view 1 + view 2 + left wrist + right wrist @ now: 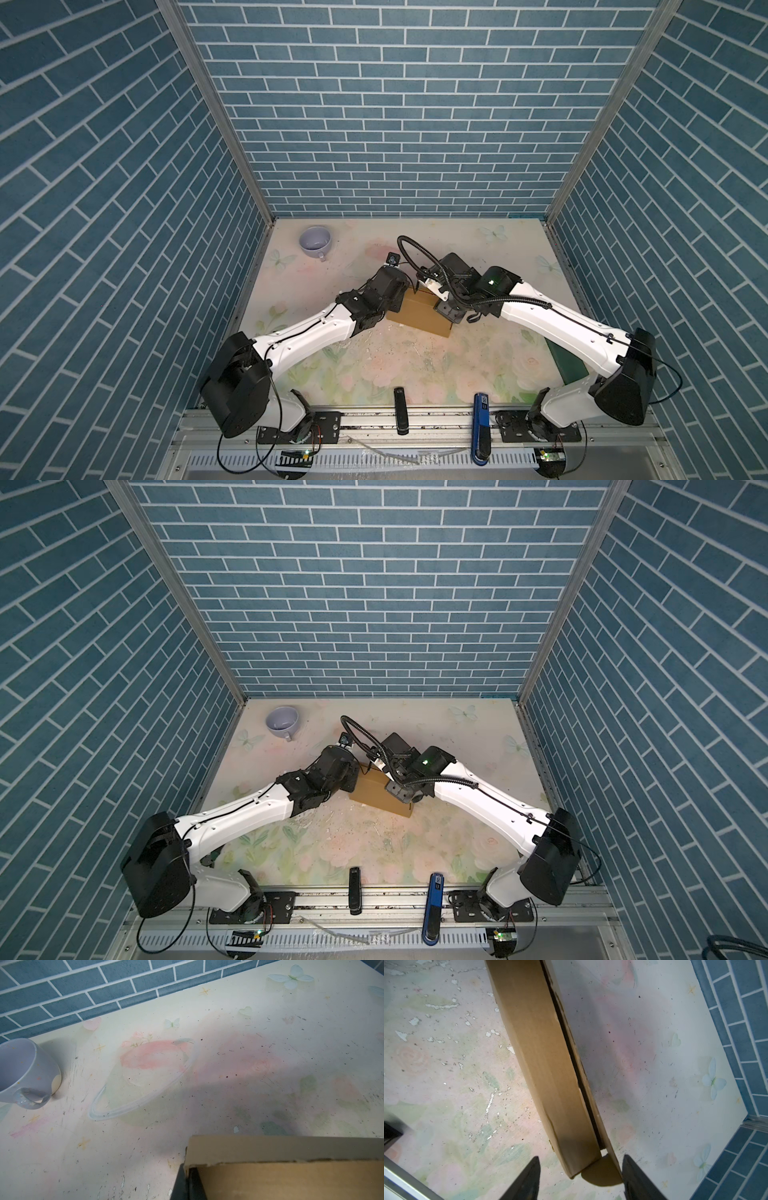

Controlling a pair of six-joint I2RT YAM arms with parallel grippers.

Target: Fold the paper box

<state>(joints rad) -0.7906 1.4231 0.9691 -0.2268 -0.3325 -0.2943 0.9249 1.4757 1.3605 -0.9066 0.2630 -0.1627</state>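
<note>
- The paper box (419,313) lies on the table (415,374), one end between the right gripper's (581,1178) spread jaws.
- The left gripper's (189,1184) closed jaws pinch a box corner.
- A mug (25,1072) stands well ahead of those jaws.

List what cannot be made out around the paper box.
Left pincer: its wrist hides it in both top views; the left wrist view crops it, so any grip on the paper box is unclear.
Box's far right corner: both top views, under the right arm.
Green slab: a top view, mostly under that arm.
</note>
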